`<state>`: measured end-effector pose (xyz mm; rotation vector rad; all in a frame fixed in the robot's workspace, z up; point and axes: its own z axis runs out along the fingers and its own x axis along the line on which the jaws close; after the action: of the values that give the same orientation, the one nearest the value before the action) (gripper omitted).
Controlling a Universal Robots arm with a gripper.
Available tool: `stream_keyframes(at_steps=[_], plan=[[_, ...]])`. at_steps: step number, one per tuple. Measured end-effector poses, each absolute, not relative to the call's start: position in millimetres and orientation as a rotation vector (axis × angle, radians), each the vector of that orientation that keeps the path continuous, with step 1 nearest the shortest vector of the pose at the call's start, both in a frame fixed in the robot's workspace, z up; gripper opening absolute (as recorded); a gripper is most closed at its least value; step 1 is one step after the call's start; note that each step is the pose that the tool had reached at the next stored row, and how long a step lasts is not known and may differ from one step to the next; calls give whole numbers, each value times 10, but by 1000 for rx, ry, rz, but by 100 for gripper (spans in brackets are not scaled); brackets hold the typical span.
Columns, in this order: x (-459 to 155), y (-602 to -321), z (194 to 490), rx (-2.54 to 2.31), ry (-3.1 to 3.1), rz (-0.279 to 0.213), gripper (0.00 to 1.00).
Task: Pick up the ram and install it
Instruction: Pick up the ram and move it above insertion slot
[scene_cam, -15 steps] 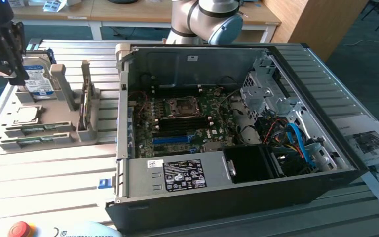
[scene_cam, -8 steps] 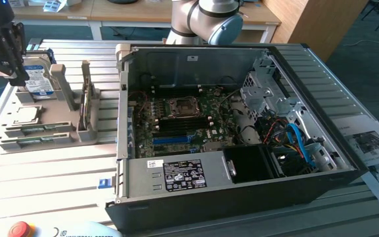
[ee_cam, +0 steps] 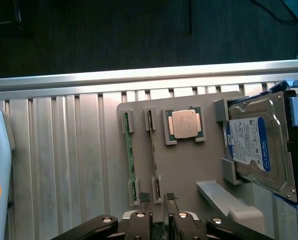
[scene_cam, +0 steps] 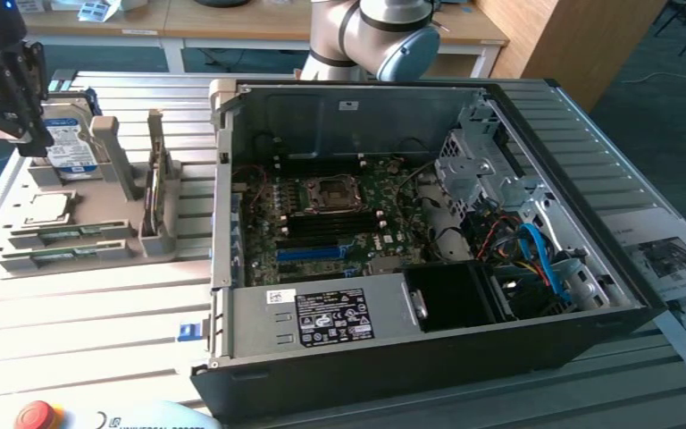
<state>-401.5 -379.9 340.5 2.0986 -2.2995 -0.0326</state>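
- While the claw (ee_cam: 157,197) hangs above the grey holder tray (ee_cam: 188,170), its fingertips (ee_cam: 144,197) stand parted: released, nothing between them
- Ram (ee_cam: 152,150) sits on edge in its tray slots, in line with the gap between the fingertips and just beside the processor chip (ee_cam: 184,124)
- Second ram stick (ee_cam: 130,150), green, on edge in the neighbouring slots, parallel to the first, on the side away from the chip
- Hard drive (ee_cam: 253,145), blue label, propped at a tilt in the tray on the chip's other side
- Tray rests on the ribbed metal desk (ee_cam: 64,160)
- Exterior view: open computer case (scene_cam: 439,357) on the desk, to the exterior view's right of the tray and apart from it
- Motherboard (scene_cam: 331,223) exposed inside, lying flat
- Red button (scene_cam: 36,416) at the desk's near edge, well apart from the tray
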Motion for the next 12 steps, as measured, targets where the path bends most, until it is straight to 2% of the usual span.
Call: stream_keyframes(at_steps=[12], plan=[[-4015, -3799, 3249, 2098, -2299, -31, 24]])
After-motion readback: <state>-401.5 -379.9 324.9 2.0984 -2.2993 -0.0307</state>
